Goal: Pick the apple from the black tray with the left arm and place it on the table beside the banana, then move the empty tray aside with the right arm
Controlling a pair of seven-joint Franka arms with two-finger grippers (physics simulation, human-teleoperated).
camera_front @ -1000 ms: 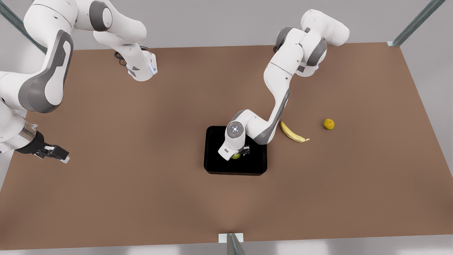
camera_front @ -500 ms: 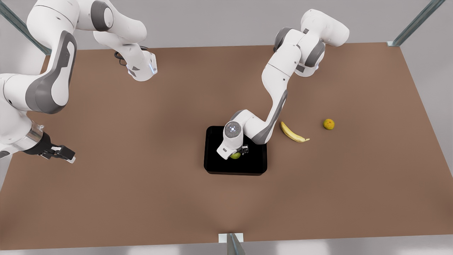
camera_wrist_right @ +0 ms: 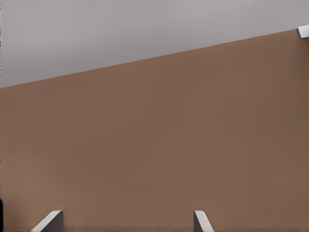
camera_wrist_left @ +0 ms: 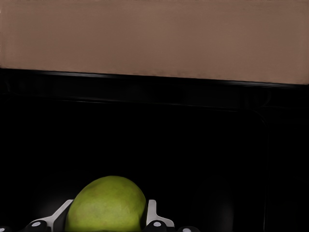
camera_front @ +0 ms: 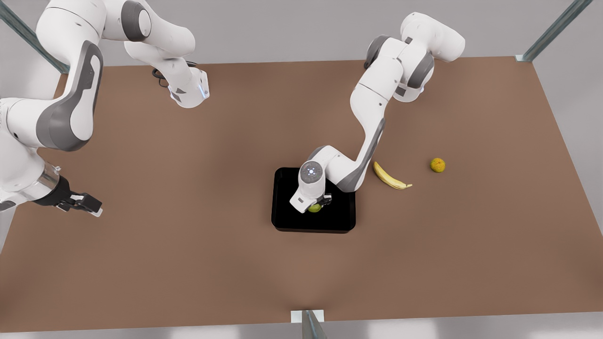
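The left gripper (camera_front: pixel 319 203) is down inside the black tray (camera_front: pixel 287 221), clenched on the apple (camera_front: pixel 314 207); in the left wrist view the yellow-green apple (camera_wrist_left: pixel 106 205) sits squeezed between the two white fingertips (camera_wrist_left: pixel 153 215), one against each flank, with the tray's dark floor and low far rim (camera_wrist_left: pixel 154 84) beyond it and bare brown table past that. From the front view the apple lies near the middle of the tray, slightly toward its near edge, mostly covered by the wrist of the left arm (camera_front: pixel 367 127), which reaches in from the far right of the table (camera_front: pixel 188 263). Whether the apple rests on the tray floor or is lifted just off it cannot be told. The tray sits near the table's centre. The banana (camera_front: pixel 391 177) lies on the table just to the right of the tray, apart from it, and a small orange-yellow fruit (camera_front: pixel 437 165) sits farther right again, well apart from the banana. The right gripper (camera_front: pixel 85 205) hangs over the table's left edge, far from the tray, with the right arm (camera_front: pixel 61 117) waiting there; its fingertips (camera_wrist_right: pixel 48 221) stand spread wide apart in the right wrist view with nothing between them, only bare tabletop and grey wall ahead. No writing or brand marks can be read on anything; the left wrist carries a small round lit indicator (camera_front: pixel 311 171).
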